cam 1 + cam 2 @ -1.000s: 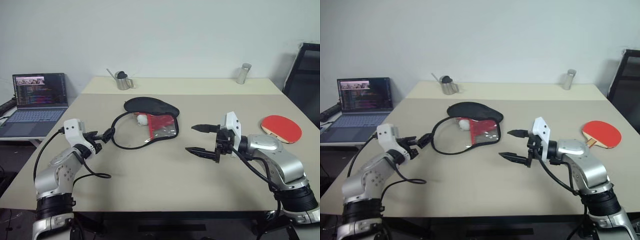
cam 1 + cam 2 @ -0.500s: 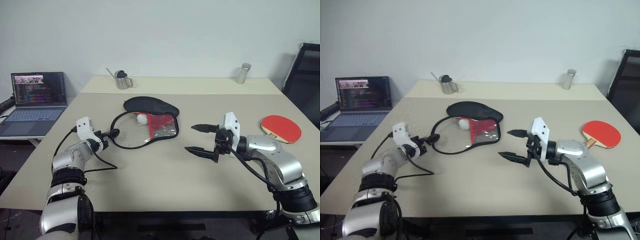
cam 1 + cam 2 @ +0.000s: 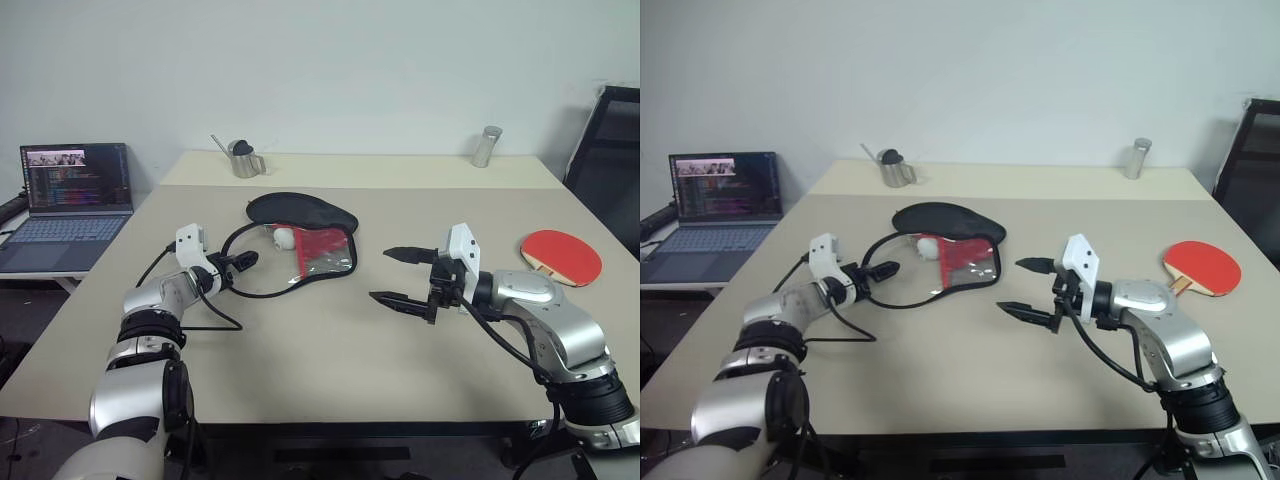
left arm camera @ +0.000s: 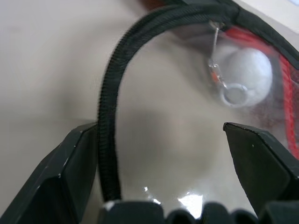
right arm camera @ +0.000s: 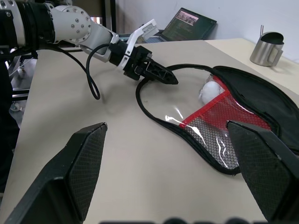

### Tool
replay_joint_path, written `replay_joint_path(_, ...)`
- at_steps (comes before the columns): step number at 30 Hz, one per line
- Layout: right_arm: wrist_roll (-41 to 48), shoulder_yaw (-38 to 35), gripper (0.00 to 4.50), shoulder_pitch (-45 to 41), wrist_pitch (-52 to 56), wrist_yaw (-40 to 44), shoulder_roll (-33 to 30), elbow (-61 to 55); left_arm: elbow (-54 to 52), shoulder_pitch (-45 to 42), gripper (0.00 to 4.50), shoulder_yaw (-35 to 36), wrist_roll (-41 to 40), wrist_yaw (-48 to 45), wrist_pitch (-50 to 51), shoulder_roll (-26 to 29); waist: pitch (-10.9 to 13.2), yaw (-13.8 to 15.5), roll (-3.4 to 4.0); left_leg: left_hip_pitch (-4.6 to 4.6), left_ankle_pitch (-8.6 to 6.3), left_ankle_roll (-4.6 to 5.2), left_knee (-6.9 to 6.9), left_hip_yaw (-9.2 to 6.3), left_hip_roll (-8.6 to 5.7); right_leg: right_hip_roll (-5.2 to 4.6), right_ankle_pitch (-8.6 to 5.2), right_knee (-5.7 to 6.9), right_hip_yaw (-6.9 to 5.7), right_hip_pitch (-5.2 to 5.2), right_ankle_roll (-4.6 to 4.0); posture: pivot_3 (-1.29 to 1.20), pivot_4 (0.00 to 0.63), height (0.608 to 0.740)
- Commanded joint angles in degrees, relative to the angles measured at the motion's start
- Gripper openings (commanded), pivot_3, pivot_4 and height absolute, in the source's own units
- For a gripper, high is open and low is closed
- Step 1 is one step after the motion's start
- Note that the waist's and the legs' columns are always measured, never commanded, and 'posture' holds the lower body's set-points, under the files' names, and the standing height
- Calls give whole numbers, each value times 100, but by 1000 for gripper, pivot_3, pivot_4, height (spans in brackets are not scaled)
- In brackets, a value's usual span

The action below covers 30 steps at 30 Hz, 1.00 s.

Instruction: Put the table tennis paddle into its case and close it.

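The case [image 3: 301, 212] lies open mid-table, its black back spread flat. Its clear-and-red front flap [image 3: 322, 255] is ringed by a black zip rim [image 4: 108, 116], and a white pompom [image 3: 284, 238] rests inside. My left gripper [image 3: 243, 262] is open at the rim's left curve. In the left wrist view the rim runs between the fingers, close against one finger [image 4: 60, 177]. My right gripper [image 3: 380, 275] hovers open and empty, right of the case. The table tennis paddle [image 3: 563, 255] lies red face up near the table's right edge.
A metal pitcher [image 3: 243, 160] and a metal shaker [image 3: 486, 146] stand at the far side of the beige table [image 3: 300, 350]. An open laptop [image 3: 70, 190] sits on a lower surface at left. A black chair [image 3: 612, 150] stands at right.
My left arm has stretched forward and to the right, bringing its open gripper up to the case's zip rim. The right arm and the paddle have stayed still.
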Motion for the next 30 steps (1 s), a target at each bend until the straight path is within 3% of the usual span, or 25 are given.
replay_joint_path(1,-26,-33,4490,-79,-165,-23,36,-146,185,-256,4317,10,84,-61,-132,99,0,-2,0,0,0,0,0,1,0,0,0,0,1,-1,0,0,150,740)
replay_joint_path(3,-36,-31,4500,-87,-166,-27,51,-141,256,-306,3929,6,106,-79,-147,59,0,-2,0,0,0,0,0,1,0,0,0,0,0,-1,0,0,150,740)
replay_joint_path(14,-73,-81,4500,-77,-154,-46,71,-170,256,-298,15,183,-23,-156,-99,47,2,-3,-4,0,0,0,0,2,1,0,0,1,1,-1,0,0,150,740)
replay_joint_path(20,-51,-134,4500,-94,-121,-13,0,-187,208,-298,15,165,-16,-476,-46,138,2,-3,-4,0,0,0,1,2,0,0,1,2,1,-1,0,0,150,740)
replay_joint_path(30,146,-441,4500,183,85,87,-509,-550,-182,-559,15,-777,262,-2633,479,265,7,-2,-12,-2,0,0,2,12,-3,-1,0,2,1,-2,0,0,150,740)
